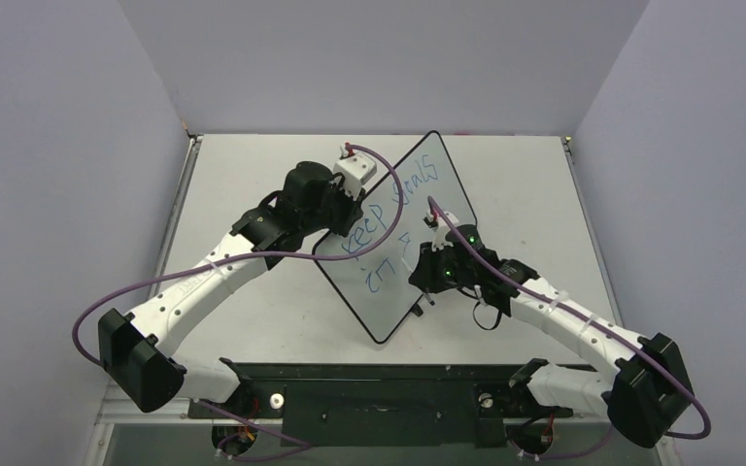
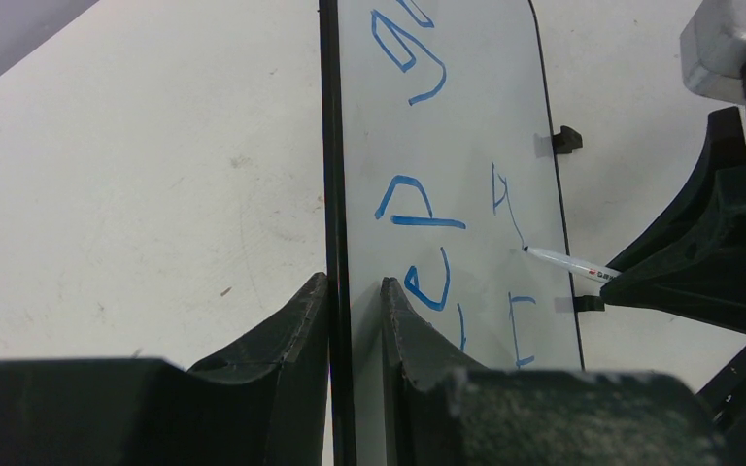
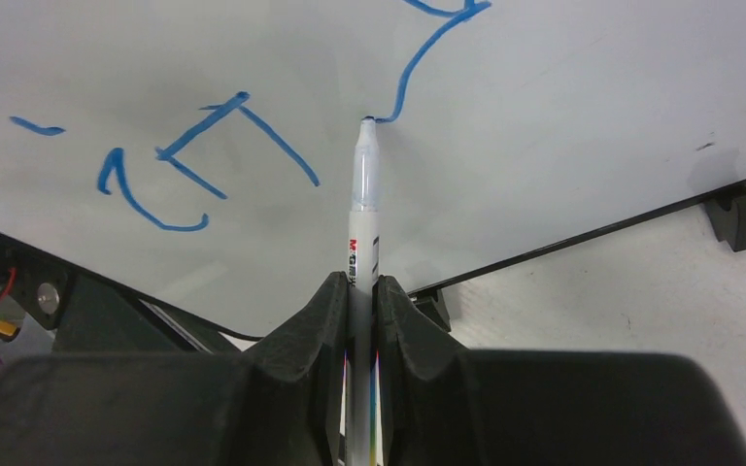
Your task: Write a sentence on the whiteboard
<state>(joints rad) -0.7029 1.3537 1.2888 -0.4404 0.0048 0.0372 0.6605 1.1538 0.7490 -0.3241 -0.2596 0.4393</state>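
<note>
While left fingers pinch the whiteboard edge, right fingers tight around a marker, tip on the sentence.

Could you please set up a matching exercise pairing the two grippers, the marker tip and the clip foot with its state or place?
1. left gripper
2. right gripper
3. marker tip
4. clip foot

A. black, on the whiteboard rim
B. shut on the marker
C. touching a blue stroke
D. clamping the whiteboard's edge

Pairs: 1-D, 2-B, 3-C, 4-A.
</note>
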